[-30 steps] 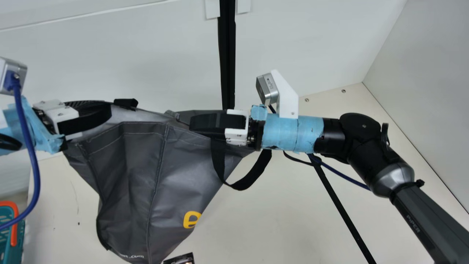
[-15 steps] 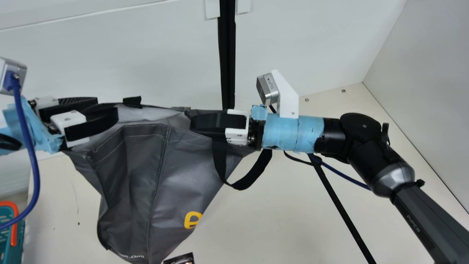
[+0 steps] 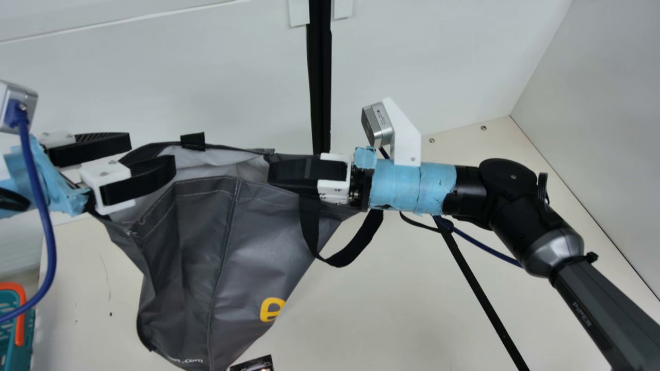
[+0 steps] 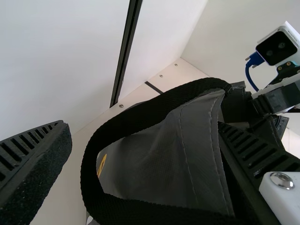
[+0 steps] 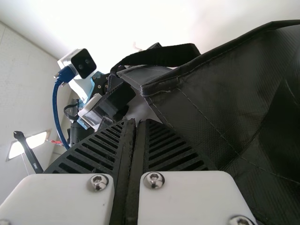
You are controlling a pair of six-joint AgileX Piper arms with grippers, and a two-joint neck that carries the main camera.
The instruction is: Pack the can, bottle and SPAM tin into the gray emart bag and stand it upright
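My left gripper (image 3: 151, 153) stands open at the left end of the gray bag's mouth, one finger behind the other. The gray emart bag (image 3: 201, 252) hangs with its mouth up and partly open, narrowing downward. Shut on its upper right edge is my right gripper (image 3: 269, 172), a black handle (image 3: 337, 260) looping below it. In the left wrist view, the bag (image 4: 154, 164) and a handle loop (image 4: 122, 122) lie between the spread fingers of my left gripper (image 4: 144, 127). The right wrist view has my right gripper (image 5: 140, 123) with fingers pressed together beside the bag (image 5: 225, 98).
A dark object (image 3: 252, 365) is cut off at the bottom edge, near the bag's lower end. At the lower left stands a teal basket with an orange handle (image 3: 19, 322). A black pole (image 3: 319, 77) runs up the back wall, and a dark strip crosses the table at right.
My left gripper has opened from near shut, its fingers spreading apart and letting go of the bag's left edge. The mouth sits wider there; my right arm has barely moved.
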